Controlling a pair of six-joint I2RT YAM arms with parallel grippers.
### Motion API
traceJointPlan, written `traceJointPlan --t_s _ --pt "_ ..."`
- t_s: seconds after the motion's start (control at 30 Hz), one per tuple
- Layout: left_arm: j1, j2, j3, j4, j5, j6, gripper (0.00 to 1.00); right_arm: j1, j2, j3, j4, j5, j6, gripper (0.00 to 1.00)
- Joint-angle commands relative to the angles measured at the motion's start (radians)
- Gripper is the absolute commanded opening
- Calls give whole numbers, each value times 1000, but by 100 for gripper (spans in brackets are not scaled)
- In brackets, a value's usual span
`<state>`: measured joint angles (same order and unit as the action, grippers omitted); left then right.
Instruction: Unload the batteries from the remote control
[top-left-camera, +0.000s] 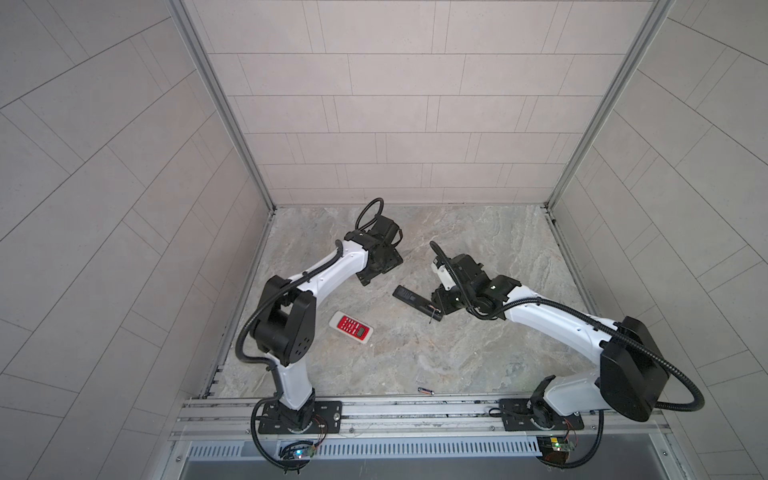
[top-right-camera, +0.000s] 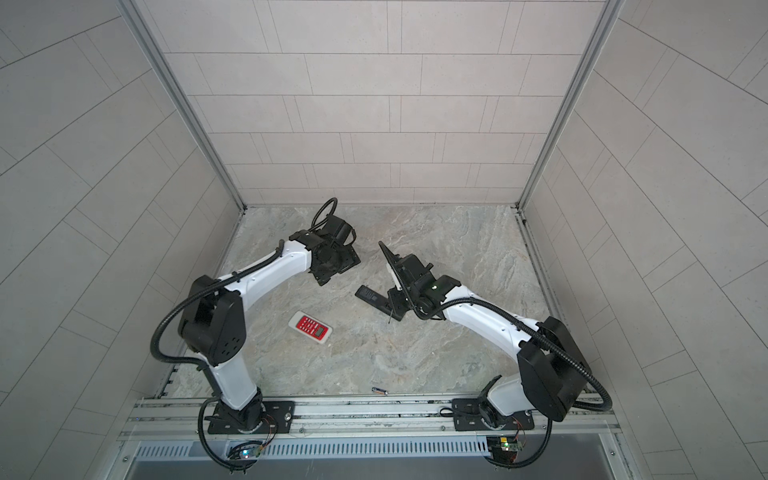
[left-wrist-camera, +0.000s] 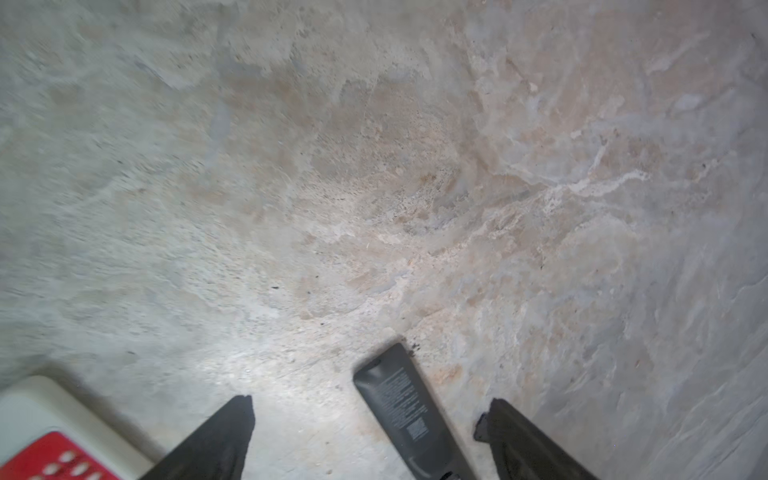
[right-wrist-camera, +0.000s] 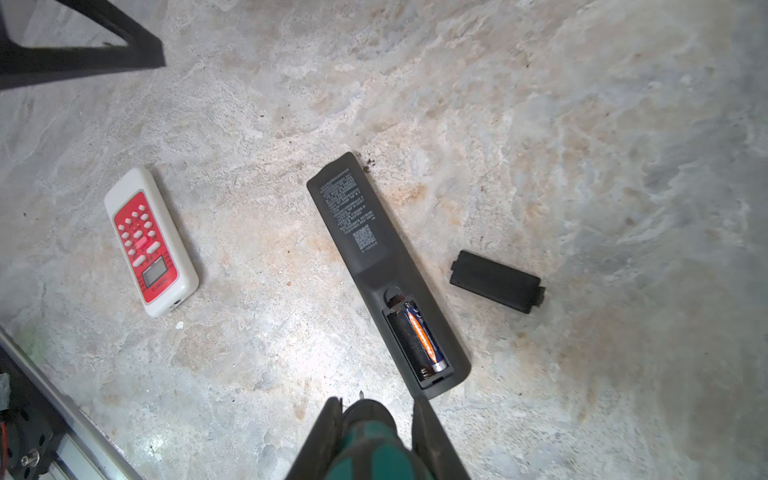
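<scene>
The whole thing sits in a boxed-in cell. The tabletop (top-left-camera: 415, 357) has a marbled stone look, grey with beige and rusty patches and a few dark specks. The back wall (top-left-camera: 407, 104) and side walls (top-left-camera: 104, 166) are pale grey panels in a staggered tile pattern. Silvery metal posts (top-left-camera: 224, 108) run up the back corners. A metal rail (top-left-camera: 415, 409) lines the near edge, with a slotted vent strip (top-left-camera: 415, 449) past it. The light is soft and even, with a washed-out bright patch on the stone in the wrist views.
</scene>
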<state>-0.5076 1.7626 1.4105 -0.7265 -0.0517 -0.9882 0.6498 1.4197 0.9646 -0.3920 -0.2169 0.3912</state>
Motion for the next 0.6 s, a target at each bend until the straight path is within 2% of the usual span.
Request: traceJointPlan --t_s 0.0,0.13,0.33,0.57 --pt "16 -30 -82 -33 -89 147 95 -17 20 14 29 -40 -15 0" --pt "29 -41 -97 -55 -84 161 100 -30 22 17 25 -24 -28 0" --pt "30 -75 -128 80 -13 150 100 -65 -5 19 -4 76 -17 0" --pt "47 -72 -151 261 151 160 100 -67 -48 -18 47 187 18 0"
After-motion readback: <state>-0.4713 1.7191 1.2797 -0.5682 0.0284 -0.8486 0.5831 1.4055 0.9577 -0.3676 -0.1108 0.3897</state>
